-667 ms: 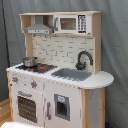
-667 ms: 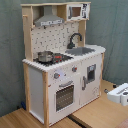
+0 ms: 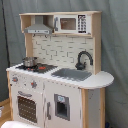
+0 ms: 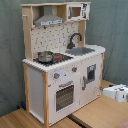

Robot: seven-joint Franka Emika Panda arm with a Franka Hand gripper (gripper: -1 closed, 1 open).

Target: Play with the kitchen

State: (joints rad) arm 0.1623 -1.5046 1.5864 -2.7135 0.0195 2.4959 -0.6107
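Note:
The kitchen [image 3: 102, 79] is a white and light-wood toy unit, seen whole only in the second exterior view. A metal pot [image 3: 29, 61] stands on its stovetop, left of the grey sink [image 3: 72, 74] and black faucet [image 3: 82, 59]. Below are the knobs [image 3: 34, 84] and the shut oven door [image 3: 27, 107]. In the second exterior view the kitchen [image 4: 37, 87] stands on a wooden table, with the pot [image 4: 45, 56], faucet [image 4: 75, 39] and oven door [image 4: 64, 96] showing. My gripper [image 4: 118, 93] is a white body low at the second exterior view's right, apart from the kitchen.
A grey curtain [image 3: 115, 45] hangs behind the kitchen. The wooden table [image 4: 100, 112] extends in front of and beside the unit. Up top are a grey hood [image 3: 37, 29] and a toy microwave [image 3: 70, 23] under the shelf.

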